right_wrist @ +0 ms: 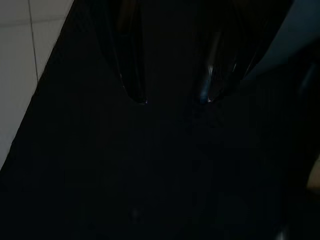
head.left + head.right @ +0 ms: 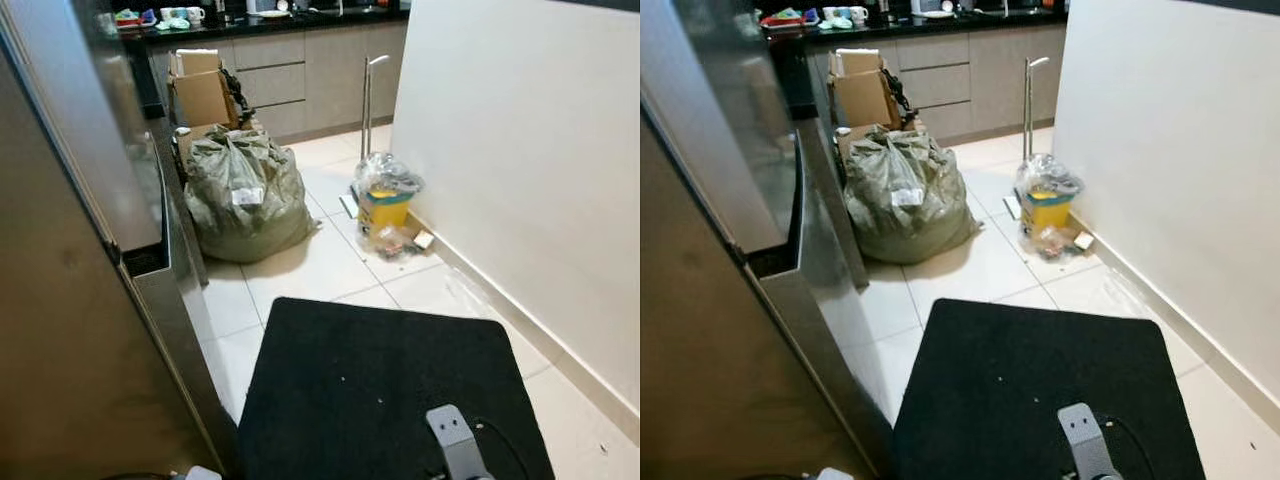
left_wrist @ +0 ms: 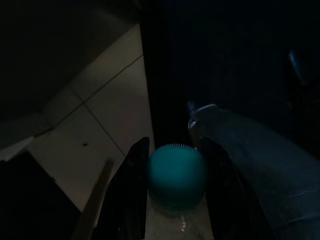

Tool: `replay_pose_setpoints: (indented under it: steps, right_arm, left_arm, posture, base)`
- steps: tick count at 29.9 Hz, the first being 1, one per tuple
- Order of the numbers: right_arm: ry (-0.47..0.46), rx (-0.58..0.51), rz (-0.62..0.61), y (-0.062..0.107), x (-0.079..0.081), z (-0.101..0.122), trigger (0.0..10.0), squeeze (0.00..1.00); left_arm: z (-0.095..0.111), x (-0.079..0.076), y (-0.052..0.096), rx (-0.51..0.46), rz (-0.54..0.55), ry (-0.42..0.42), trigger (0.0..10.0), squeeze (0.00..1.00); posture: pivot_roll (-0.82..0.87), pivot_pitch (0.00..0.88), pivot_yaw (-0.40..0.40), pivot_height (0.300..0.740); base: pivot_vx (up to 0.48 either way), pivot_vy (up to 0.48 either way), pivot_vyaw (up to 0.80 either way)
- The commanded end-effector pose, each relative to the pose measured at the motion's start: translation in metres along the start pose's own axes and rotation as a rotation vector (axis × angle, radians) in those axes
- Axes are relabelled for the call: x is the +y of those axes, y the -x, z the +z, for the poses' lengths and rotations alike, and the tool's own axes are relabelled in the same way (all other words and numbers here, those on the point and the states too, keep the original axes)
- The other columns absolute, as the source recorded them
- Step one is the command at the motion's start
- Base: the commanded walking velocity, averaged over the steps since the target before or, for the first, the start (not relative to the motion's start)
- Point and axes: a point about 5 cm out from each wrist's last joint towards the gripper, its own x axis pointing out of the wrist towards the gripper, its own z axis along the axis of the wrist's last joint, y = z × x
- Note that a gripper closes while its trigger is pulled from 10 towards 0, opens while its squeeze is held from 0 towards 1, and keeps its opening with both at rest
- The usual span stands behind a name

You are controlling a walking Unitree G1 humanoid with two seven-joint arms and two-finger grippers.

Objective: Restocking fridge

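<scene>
Fingers of left gripper (image 3: 175,165) clamp teal-capped bottle (image 3: 177,176).

Tight corridor, fridge on one side, wall on the other

The left gripper (image 3: 172,150) has its jaws closed on a bottle's teal cap (image 3: 177,176), so nothing else fits between them; beyond the tips lies pale tiled floor (image 3: 107,115), beside the dark edge of the mat. The right gripper (image 1: 172,100) hangs with a gap between its fingers, above the black mat (image 2: 390,390), nothing between the tips and it. Ahead, the fridge door (image 2: 60,330) walls off the left side and the white wall (image 2: 520,150) the right. The tiled lane between them is narrowed further on by a stuffed green sack (image 2: 245,195), cardboard boxes (image 2: 200,90) and a yellow bin (image 2: 385,205).
</scene>
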Motion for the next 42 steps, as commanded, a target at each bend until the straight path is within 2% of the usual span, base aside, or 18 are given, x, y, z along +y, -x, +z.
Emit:
replay_pose_setpoints:
  steps: [1,2,3,7,8,9,11,12,15,16,17,19,20,22,24,29,37,42]
  right_arm:
    - [-0.003,-0.076,0.044,-0.003,0.006,0.017,10.0,0.00]
    - [-0.003,-0.076,0.044,-0.003,0.006,0.017,10.0,0.00]
    - [0.010,-0.112,0.059,-0.004,0.006,0.027,10.0,0.00]
    - [0.120,-0.274,0.186,-0.007,0.015,0.075,10.0,0.00]
    - [0.155,-0.328,0.236,-0.006,0.021,0.091,10.0,0.00]
    - [0.155,-0.328,0.236,-0.006,0.021,0.091,10.0,0.00]
    - [0.204,-0.407,0.319,-0.005,0.033,0.115,10.0,0.00]
    - [0.204,-0.407,0.319,-0.005,0.033,0.115,10.0,0.00]
    - [0.301,-0.521,0.468,0.001,0.062,0.151,10.0,0.00]
    - [0.301,-0.521,0.468,0.001,0.062,0.151,10.0,0.00]
    - [0.358,-0.557,0.514,0.004,0.075,0.163,10.0,0.00]
    - [0.358,-0.557,0.514,0.004,0.075,0.163,10.0,0.00]
    - [0.404,-0.583,0.548,0.006,0.088,0.173,10.0,0.00]
    - [0.404,-0.583,0.548,0.006,0.088,0.173,10.0,0.00]
    - [0.407,-0.609,0.562,0.008,0.096,0.183,10.0,0.00]
    - [0.396,-0.640,0.583,0.011,0.102,0.195,10.0,0.00]
    - [0.389,-0.679,0.546,0.013,0.100,0.203,10.0,0.00]
    - [0.384,-0.703,0.502,0.014,0.097,0.207,10.0,0.00]
  left_arm:
    - [-0.012,0.001,0.002,0.046,0.001,-0.005,10.0,0.00]
    - [-0.012,0.001,0.002,0.046,0.001,-0.005,10.0,0.00]
    - [-0.013,0.001,0.002,0.048,0.002,-0.006,10.0,0.00]
    - [-0.013,0.001,0.002,0.051,0.003,-0.010,10.0,0.00]
    - [-0.013,0.001,0.002,0.051,0.003,-0.011,10.0,0.00]
    - [-0.013,0.001,0.002,0.051,0.003,-0.011,10.0,0.00]
    - [-0.013,0.002,0.002,0.049,0.003,-0.011,10.0,0.00]
    - [-0.013,0.002,0.002,0.049,0.003,-0.011,10.0,0.00]
    - [-0.012,0.001,0.002,0.046,-0.002,-0.010,10.0,0.00]
    - [-0.012,0.001,0.002,0.046,-0.002,-0.010,10.0,0.00]
    - [-0.013,0.000,0.002,0.048,-0.005,-0.013,10.0,0.00]
    - [-0.013,0.000,0.002,0.048,-0.005,-0.013,10.0,0.00]
    - [-0.016,-0.003,0.002,0.054,-0.011,-0.018,10.0,0.00]
    - [-0.016,-0.003,0.002,0.054,-0.011,-0.018,10.0,0.00]
    - [-0.019,-0.004,0.002,0.059,-0.014,-0.019,10.0,0.00]
    - [-0.020,-0.005,0.002,0.058,-0.014,-0.010,10.0,0.00]
    - [-0.022,-0.003,0.003,0.062,-0.013,-0.013,10.0,0.00]
    - [-0.021,-0.003,0.003,0.060,-0.015,-0.017,10.0,0.00]
  posture:
    - [-0.01,0.000,0.004,0.740]
    - [-0.01,0.000,0.004,0.740]
    - [-0.01,0.000,0.004,0.740]
    - [-0.02,0.000,0.005,0.740]
    - [-0.02,0.000,0.005,0.740]
    - [-0.02,0.000,0.005,0.740]
    - [-0.02,0.000,0.005,0.740]
    - [-0.02,0.000,0.005,0.740]
    - [-0.02,0.004,0.005,0.740]
    - [-0.02,0.004,0.005,0.740]
    - [-0.02,0.013,0.005,0.740]
    - [-0.02,0.013,0.005,0.740]
    - [-0.02,0.024,0.000,0.740]
    - [-0.02,0.024,0.000,0.740]
    - [-0.01,0.031,-0.005,0.740]
    - [0.00,0.038,-0.010,0.740]
    - [0.00,0.038,-0.006,0.740]
    - [-0.01,0.037,-0.004,0.740]
  base:
    - [0.000,0.000,0.00]
    - [0.000,0.000,0.00]
    - [0.000,0.000,0.00]
    - [0.000,0.000,0.00]
    - [0.000,0.000,0.00]
    - [0.000,0.000,0.00]
    - [0.000,0.000,0.00]
    - [0.000,0.000,0.00]
    - [0.000,0.000,0.00]
    - [0.000,0.000,0.00]
    - [0.000,0.000,0.00]
    - [0.000,0.000,0.00]
    - [0.000,0.000,0.00]
    - [0.000,0.000,0.00]
    - [0.000,0.000,0.76]
    - [0.000,0.000,0.75]
    - [0.000,0.000,0.75]
    - [0.000,0.000,0.09]
